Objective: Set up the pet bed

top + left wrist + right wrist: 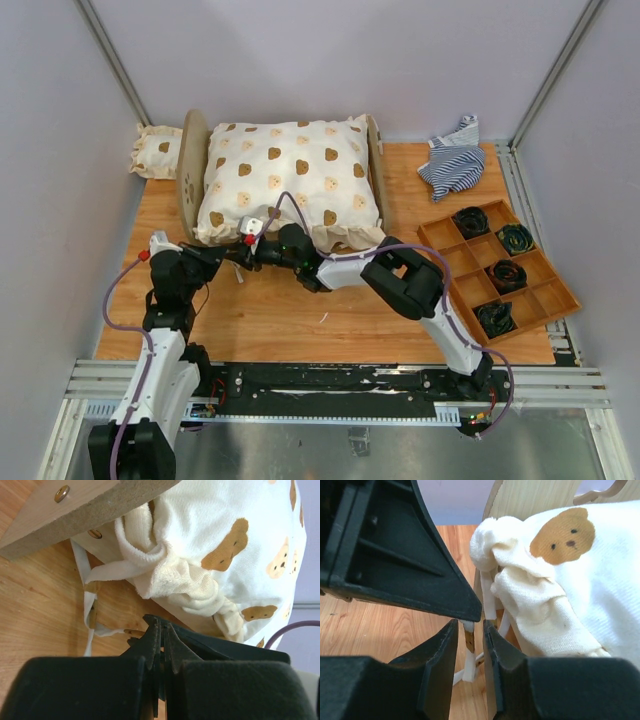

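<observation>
The pet bed [190, 165] is sitting back-left on the desk [300, 320] under its cushion [290, 170]. The left gripper [161, 625] is clenching the cushion's white tie [469, 665], the right gripper [470, 630] hanging released around it. Tugging unevenly is risking the thin tie slipping free or the cushion shifting.
</observation>
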{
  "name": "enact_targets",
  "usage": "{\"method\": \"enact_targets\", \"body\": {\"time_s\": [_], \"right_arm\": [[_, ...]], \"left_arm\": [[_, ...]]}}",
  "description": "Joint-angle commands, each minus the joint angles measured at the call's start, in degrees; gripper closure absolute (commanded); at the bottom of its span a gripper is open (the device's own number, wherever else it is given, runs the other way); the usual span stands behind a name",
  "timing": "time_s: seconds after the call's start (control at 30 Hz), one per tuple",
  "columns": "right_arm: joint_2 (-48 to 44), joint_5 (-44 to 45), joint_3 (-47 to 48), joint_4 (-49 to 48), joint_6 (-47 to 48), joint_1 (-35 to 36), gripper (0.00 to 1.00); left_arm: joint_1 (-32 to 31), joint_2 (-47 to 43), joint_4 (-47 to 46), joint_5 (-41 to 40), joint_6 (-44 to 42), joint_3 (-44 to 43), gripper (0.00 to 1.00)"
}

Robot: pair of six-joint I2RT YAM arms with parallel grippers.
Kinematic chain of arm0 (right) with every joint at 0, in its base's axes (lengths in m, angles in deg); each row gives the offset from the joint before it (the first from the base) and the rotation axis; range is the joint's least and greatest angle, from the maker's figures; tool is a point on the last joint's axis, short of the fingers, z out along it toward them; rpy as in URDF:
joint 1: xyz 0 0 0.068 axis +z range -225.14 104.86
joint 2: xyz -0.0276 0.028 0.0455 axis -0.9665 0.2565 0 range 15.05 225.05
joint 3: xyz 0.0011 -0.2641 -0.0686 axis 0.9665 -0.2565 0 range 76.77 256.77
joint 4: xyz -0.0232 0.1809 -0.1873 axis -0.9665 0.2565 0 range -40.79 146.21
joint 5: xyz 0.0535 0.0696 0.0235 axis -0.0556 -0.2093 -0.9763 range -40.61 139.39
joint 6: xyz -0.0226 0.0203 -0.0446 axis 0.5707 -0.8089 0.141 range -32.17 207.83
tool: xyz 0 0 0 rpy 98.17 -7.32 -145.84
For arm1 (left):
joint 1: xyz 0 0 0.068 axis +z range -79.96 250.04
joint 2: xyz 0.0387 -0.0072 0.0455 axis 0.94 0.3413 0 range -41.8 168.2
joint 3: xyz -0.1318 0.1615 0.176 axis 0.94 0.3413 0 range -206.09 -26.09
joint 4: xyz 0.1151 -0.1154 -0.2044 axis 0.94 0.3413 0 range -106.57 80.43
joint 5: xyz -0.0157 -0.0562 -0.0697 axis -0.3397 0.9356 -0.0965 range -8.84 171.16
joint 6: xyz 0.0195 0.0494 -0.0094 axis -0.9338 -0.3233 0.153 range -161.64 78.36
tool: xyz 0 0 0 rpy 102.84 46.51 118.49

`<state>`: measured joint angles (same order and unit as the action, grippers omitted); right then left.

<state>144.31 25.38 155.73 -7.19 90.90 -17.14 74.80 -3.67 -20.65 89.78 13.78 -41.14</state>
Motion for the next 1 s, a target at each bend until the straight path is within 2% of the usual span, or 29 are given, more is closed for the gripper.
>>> {"method": "enact_targets", "body": {"time_s": [0.0, 0.1, 0.13, 0.2, 0.23, 0.27, 0.33, 0.4, 0.43, 0.53, 0.8, 0.97], "right_arm": [[2.25, 0.29, 0.95, -3.28, -0.44, -0.12, 0.73], [3.47, 0.13, 0.67, -4.32, -0.74, -0.16, 0.73], [3.76, -0.01, 0.36, -5.09, -0.78, -0.16, 0.76], [3.82, -0.34, -0.05, -5.99, -0.80, -0.11, 0.87], [3.67, -0.41, -0.31, -6.19, -0.71, -0.16, 0.96], [3.26, -0.08, -1.01, -7.03, -0.51, -0.13, 0.99], [1.97, 1.39, -3.66, -10.21, -0.42, -0.21, 1.00], [0.31, 2.58, -6.06, -11.87, -0.41, -0.36, 1.00], [-0.47, 2.53, -6.08, -10.32, -0.06, -0.50, 1.00], [-1.70, 2.62, -3.33, -0.19, 2.26, -0.55, 1.00], [-2.08, 3.96, -0.84, 8.62, 1.82, -0.34, 1.00], [-2.43, 3.86, -0.37, 10.26, 2.37, -0.34, 1.00]], "left_arm": [[0.26, -1.77, 0.56, -0.97, 1.61, 0.54, 1.00], [0.34, -2.05, 0.86, -1.28, 1.96, 0.44, 1.00], [0.32, -2.07, 0.87, -1.24, 2.05, 0.39, 1.00], [0.34, -2.14, 1.06, -1.40, 2.08, 0.36, 1.00], [0.34, -2.22, 1.34, -1.77, 2.12, 0.29, 1.00], [0.39, -2.37, 1.61, -2.31, 1.97, 0.16, 1.00], [0.86, -2.53, 2.05, -4.03, 0.11, -0.26, 1.00], [1.04, -1.78, 4.17, -9.16, -3.68, -2.25, 1.00], [1.02, -1.23, 5.78, -12.21, -5.77, -3.54, 0.95], [1.01, 0.50, 7.47, -16.75, -11.41, -5.93, 0.69], [1.04, 0.27, -7.59, -12.99, -15.78, 2.16, 0.67], [1.04, 4.79, -11.24, -12.84, -16.83, 1.91, 0.62]]}}
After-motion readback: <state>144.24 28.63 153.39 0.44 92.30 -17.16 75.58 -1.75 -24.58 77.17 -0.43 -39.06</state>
